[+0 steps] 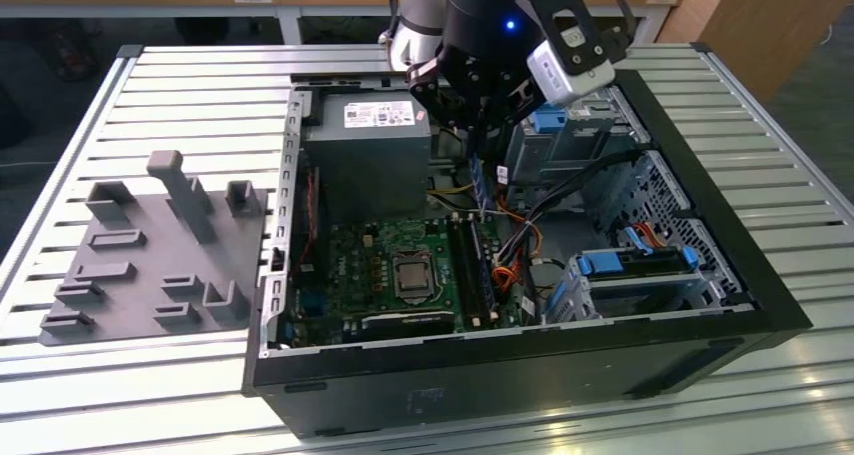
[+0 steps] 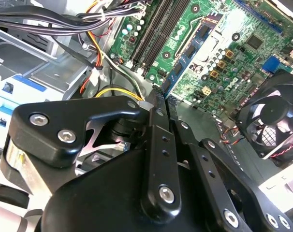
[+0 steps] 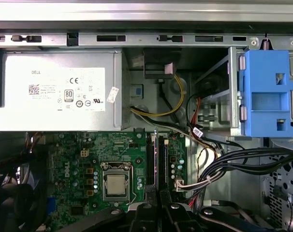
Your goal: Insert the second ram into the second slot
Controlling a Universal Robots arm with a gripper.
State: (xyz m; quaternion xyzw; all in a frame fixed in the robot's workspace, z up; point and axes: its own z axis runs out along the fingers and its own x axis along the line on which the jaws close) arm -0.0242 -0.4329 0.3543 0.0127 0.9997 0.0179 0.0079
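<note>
Nearest the exterior camera, a slatted metal table [image 1: 134, 395] is seen carrying an open computer case [image 1: 534, 375]. A grey fixture plate [image 1: 147, 245] is laid near the table's edge at the exterior view's left.

Inside the case, just behind its near wall, a blue drive-bay latch [image 1: 638, 260] is set toward the exterior view's right. The green motherboard [image 1: 354, 275] is laid flat, with its processor socket [image 1: 411, 275] beside the long dark memory slots [image 1: 467, 265].

Farther back, the gripper [image 1: 478, 135] is poised above the board's far end, close to the grey power supply [image 1: 367, 140] at the case's far edge. Its fingers [image 2: 158, 145] are clenched on the second ram [image 2: 185, 57], shown in the second wrist view as a blue strip with dark chips running away from the fingertips. The stick is carried in the air over the slots and is seated in neither. In the first wrist view it is seen edge-on, in line with the slots.

Beyond it, a second blue latch [image 1: 554, 125] is mounted toward the case's far corner.
</note>
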